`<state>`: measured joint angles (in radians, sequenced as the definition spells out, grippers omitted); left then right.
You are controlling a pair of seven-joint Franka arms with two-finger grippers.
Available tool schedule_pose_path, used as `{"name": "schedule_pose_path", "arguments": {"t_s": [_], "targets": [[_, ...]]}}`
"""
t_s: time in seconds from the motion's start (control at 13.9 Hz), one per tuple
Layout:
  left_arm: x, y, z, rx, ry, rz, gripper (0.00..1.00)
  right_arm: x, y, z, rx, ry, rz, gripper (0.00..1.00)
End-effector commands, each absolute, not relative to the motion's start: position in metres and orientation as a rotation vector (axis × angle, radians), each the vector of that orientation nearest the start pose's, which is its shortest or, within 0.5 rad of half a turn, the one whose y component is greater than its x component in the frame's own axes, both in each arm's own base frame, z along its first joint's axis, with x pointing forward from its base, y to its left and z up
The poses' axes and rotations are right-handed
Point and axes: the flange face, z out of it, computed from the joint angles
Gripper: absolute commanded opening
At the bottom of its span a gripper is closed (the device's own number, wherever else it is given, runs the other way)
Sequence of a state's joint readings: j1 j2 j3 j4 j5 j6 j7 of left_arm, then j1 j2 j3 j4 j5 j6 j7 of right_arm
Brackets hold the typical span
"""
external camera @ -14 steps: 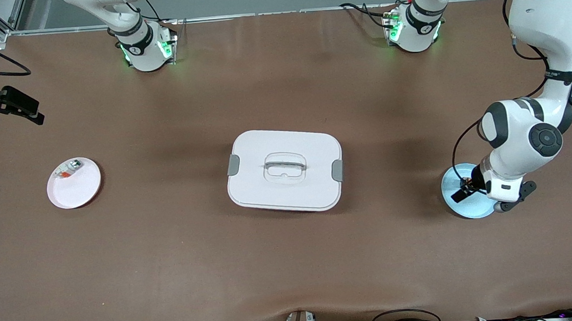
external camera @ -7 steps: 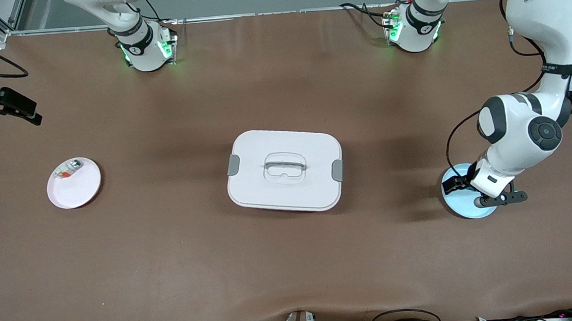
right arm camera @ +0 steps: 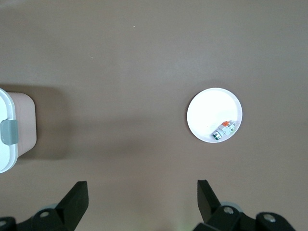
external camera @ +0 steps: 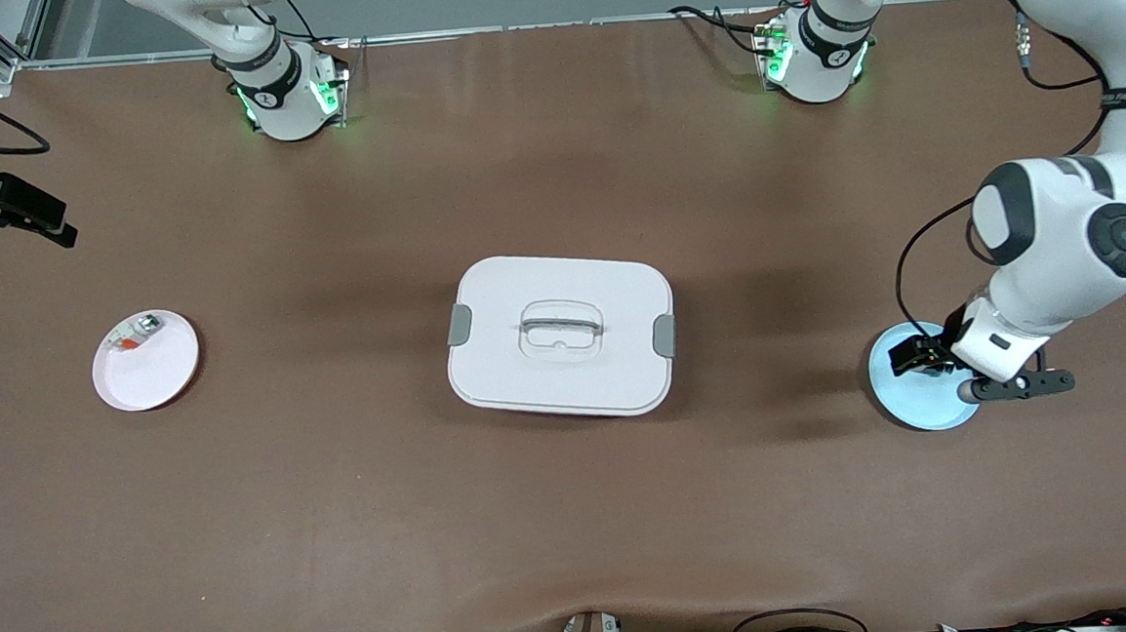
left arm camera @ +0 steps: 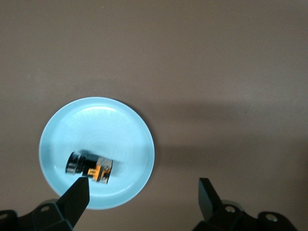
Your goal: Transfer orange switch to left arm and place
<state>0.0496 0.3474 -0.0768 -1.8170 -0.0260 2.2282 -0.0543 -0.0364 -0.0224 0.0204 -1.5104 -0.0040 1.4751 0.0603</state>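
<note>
Work is all but done: the orange switch (left arm camera: 89, 167) lies in the blue plate (left arm camera: 139, 130) under my left gripper (left arm camera: 142, 197), fingers wide and empty, while my right gripper (right arm camera: 142, 197) waits, spread wide too, well apart from the box (external camera: 560, 336).

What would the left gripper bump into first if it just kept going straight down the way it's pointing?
Probably the blue plate: the left gripper hangs open over its edge, and the orange switch lies on the plate by one fingertip. Depth is unclear.

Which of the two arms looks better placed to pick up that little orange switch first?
The left. Its open left gripper hangs over the blue plate holding the orange switch; the right gripper waits over bare table.
</note>
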Motion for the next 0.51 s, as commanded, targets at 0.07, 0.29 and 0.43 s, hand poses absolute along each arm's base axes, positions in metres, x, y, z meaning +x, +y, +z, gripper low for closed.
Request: {"name": "schedule_pose_path", "arguments": {"t_s": [0.07,0.29,0.43], "targets": [[0.636,-0.012,0.413,-3.194,-0.062,-0.099,1.0,0.534,-0.012,0.66,-3.159,0.119,0.004,1.0],[0.615,-0.012,0.46,-3.189,-0.056,-0.072,1.0,0.534,-0.014,0.66,-3.158,0.126,0.004,1.0],[0.597,-0.008,0.497,-3.149,-0.03,-0.06,1.0,0.534,-0.022,0.664,-3.157,0.15,-0.017,1.0]]}}
